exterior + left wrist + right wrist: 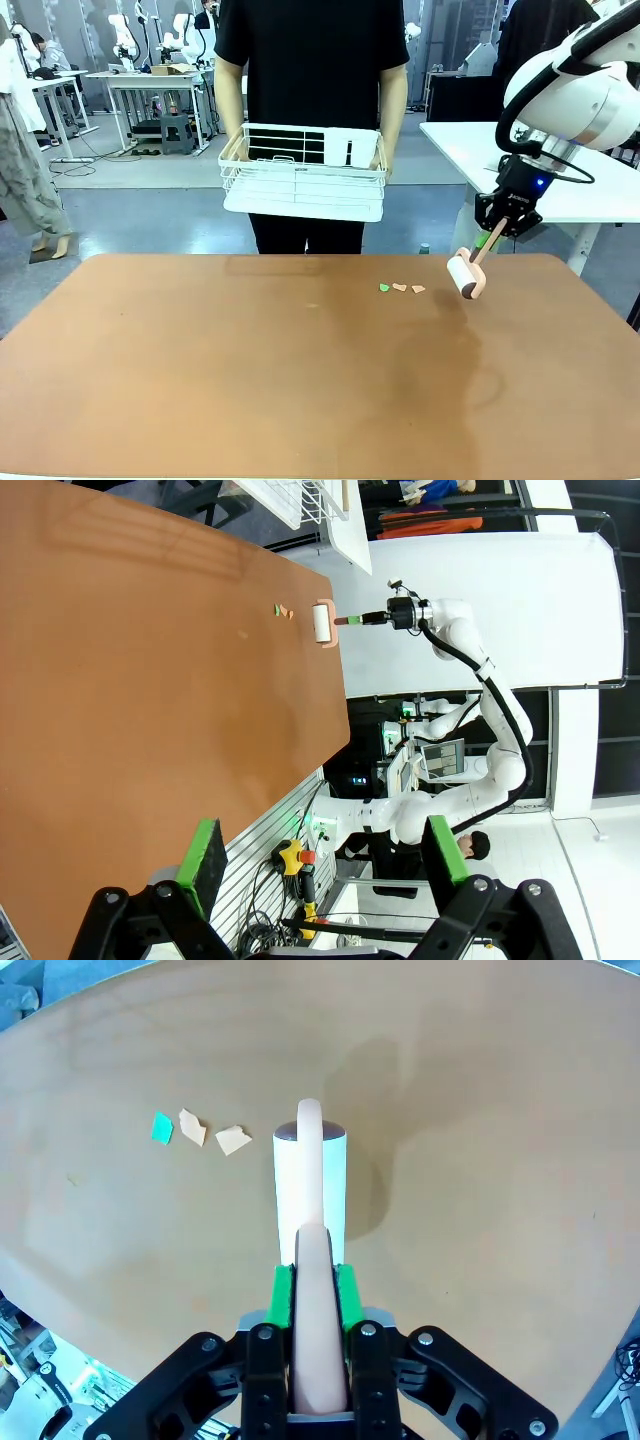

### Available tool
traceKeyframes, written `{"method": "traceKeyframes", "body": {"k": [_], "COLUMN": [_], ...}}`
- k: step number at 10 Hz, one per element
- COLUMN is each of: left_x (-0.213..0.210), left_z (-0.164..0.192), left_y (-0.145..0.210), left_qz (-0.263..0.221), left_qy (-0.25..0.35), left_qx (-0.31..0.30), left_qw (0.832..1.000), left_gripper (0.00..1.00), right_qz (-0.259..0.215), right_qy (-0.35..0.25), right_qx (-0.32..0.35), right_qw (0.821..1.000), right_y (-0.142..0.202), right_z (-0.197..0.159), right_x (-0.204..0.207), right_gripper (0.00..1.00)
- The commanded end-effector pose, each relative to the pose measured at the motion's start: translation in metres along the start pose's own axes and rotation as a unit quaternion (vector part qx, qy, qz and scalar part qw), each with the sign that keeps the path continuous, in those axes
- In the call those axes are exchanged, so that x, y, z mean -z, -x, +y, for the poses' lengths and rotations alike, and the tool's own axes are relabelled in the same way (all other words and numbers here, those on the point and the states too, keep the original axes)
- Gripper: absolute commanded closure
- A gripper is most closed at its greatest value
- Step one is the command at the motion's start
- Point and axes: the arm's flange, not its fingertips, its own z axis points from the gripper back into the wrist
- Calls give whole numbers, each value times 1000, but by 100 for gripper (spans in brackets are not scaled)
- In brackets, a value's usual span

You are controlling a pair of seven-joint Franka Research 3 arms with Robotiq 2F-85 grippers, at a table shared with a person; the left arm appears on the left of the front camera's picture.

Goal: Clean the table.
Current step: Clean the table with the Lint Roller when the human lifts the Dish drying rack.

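Front view: my right gripper clamps a pink-handled white lint roller at 2 o'clock of the reddish-brown table, with three paper scraps beside it. Left wrist view: the left gripper is wide open and empty. Right wrist view: I cannot tell if the roller touches the table.

The table carries one green scrap beside two tan scraps.

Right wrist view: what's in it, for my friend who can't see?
The right end effector is shut on the pink handle of a lint roller, with the brown table beneath. Three tiny scraps, one green, two tan, lie left of its white roll.
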Motion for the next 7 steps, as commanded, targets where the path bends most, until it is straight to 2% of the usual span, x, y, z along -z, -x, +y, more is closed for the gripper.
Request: {"method": "traceKeyframes", "body": {"k": [1,7], "left_x": [-2,-2], "left_z": [-1,-1], "left_y": [4,4], "left_qz": [-3,-3], "left_qy": [3,3], "left_qx": [5,5], "left_qw": [1000,1000], "left_gripper": [0,0], "right_qz": [8,-3], "right_qy": [-16,-79], "right_qx": [-2,9], "right_qw": [1000,997], "right_y": [-11,-10], "right_z": [-1,-37], "right_x": [1,40], "right_gripper": [79,79]}}
